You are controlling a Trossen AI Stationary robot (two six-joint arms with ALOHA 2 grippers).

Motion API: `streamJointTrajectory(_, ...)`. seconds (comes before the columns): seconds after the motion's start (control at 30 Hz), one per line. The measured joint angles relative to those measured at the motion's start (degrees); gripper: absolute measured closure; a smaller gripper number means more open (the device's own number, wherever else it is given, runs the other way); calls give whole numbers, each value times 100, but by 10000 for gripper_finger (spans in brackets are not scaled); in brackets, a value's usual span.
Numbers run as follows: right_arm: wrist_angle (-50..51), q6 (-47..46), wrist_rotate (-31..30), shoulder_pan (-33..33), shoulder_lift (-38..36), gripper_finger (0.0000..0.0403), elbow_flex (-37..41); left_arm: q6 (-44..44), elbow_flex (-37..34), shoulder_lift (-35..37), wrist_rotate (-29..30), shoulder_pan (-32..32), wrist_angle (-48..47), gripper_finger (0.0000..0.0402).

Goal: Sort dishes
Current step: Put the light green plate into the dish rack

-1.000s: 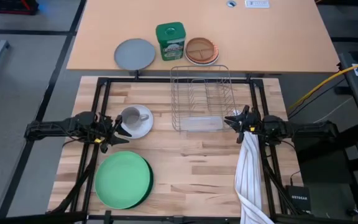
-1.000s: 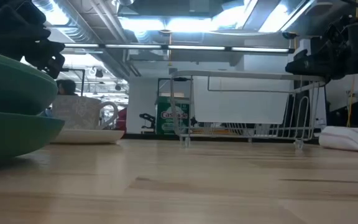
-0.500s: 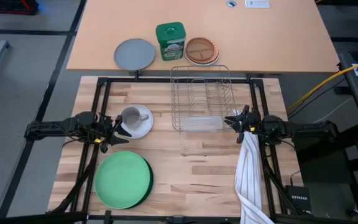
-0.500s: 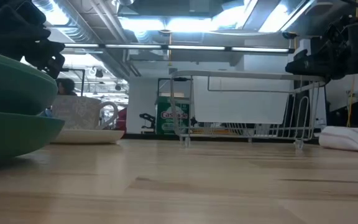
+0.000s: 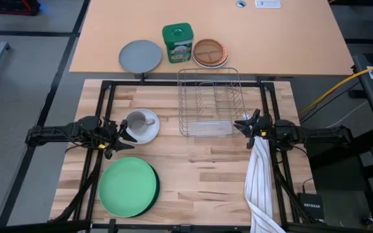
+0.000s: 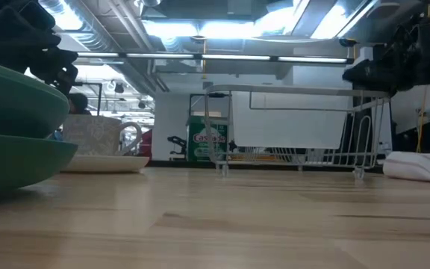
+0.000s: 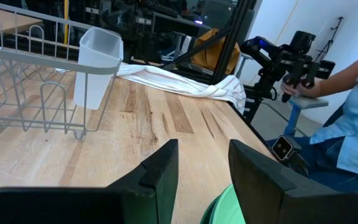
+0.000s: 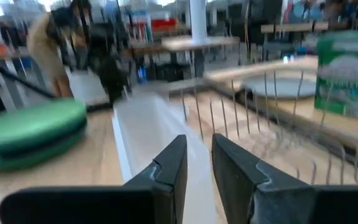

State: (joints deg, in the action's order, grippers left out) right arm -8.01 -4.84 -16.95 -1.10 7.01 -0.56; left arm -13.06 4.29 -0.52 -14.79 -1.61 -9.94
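My left end effector [image 5: 113, 134] hovers empty, slightly open, beside the mug [image 5: 136, 122] on its saucer [image 5: 149, 131]; plates [image 5: 128, 186] are stacked nearer. A careless approach could tip the mug. My right end effector [image 5: 245, 124], slightly open and empty, starts to rise by the rack [image 5: 209, 103].

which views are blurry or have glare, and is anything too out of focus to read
High view: evenly lit and sharp. Low view: ceiling lights glare bright, the stacked plates loom soft at the near edge, the green canister label is readable as "Cascade". Right wrist view: smeared throughout, the dish rack wires streaky. Left wrist view: fairly crisp, the white towel clear.
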Motion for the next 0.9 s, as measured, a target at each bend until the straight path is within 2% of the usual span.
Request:
streamJointTrajectory(0.07,-185,7,-57,0,-3,324,0,0,2,-1,-2,0,1,270)
streamJointTrajectory(0.23,-244,49,-632,0,0,324,-1,0,1,-1,-1,0,1,270)
streamJointTrajectory(0.33,-297,46,-660,2,0,324,0,0,2,-1,-2,0,1,270)
streamJointTrajectory(0.53,-790,20,-604,1,0,324,-47,0,2,-1,0,2,0,270)
streamJointTrajectory(0.7,-940,15,-405,0,213,324,-512,0,0,-1,0,0,1,270)
streamJointTrajectory(0.9,-913,-314,44,0,1131,324,-1162,0,2,-1,-2,1,1,270)
